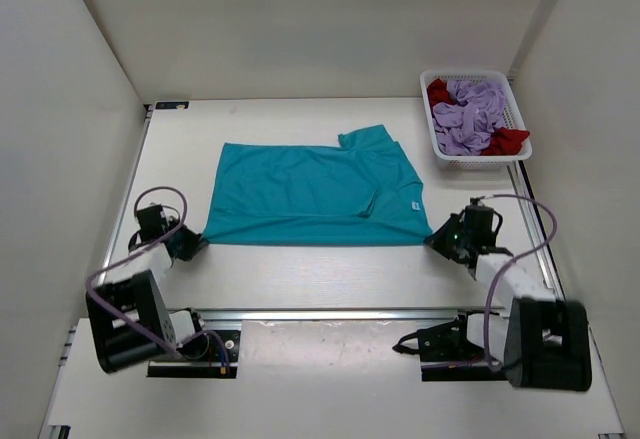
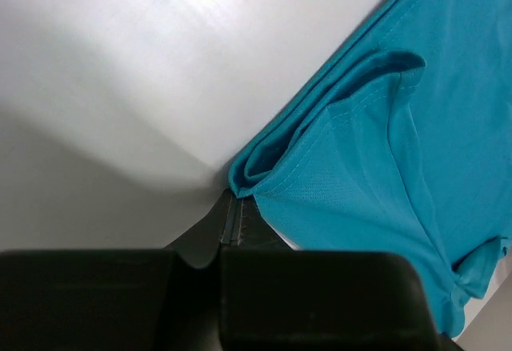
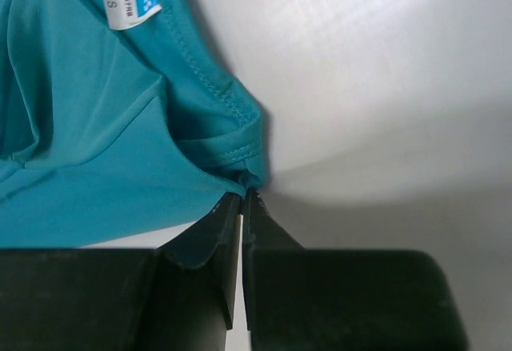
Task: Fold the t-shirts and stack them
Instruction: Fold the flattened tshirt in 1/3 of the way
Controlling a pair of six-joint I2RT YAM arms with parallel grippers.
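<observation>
A teal t-shirt [image 1: 310, 194] lies spread on the white table, folded over, with a sleeve at its far right. My left gripper [image 1: 194, 243] is shut on the shirt's near left corner; the left wrist view shows the pinched teal fabric [image 2: 336, 151] at my gripper [image 2: 234, 207]. My right gripper [image 1: 436, 238] is shut on the near right corner. In the right wrist view the hemmed teal edge [image 3: 120, 143] with a white size label [image 3: 130, 1] meets my gripper [image 3: 244, 199].
A white basket [image 1: 520, 124] at the back right holds lilac garments [image 1: 475, 119] and red garments [image 1: 508, 140]. White walls enclose the table on three sides. A metal rail [image 1: 330, 311] runs along the near edge between the arm bases.
</observation>
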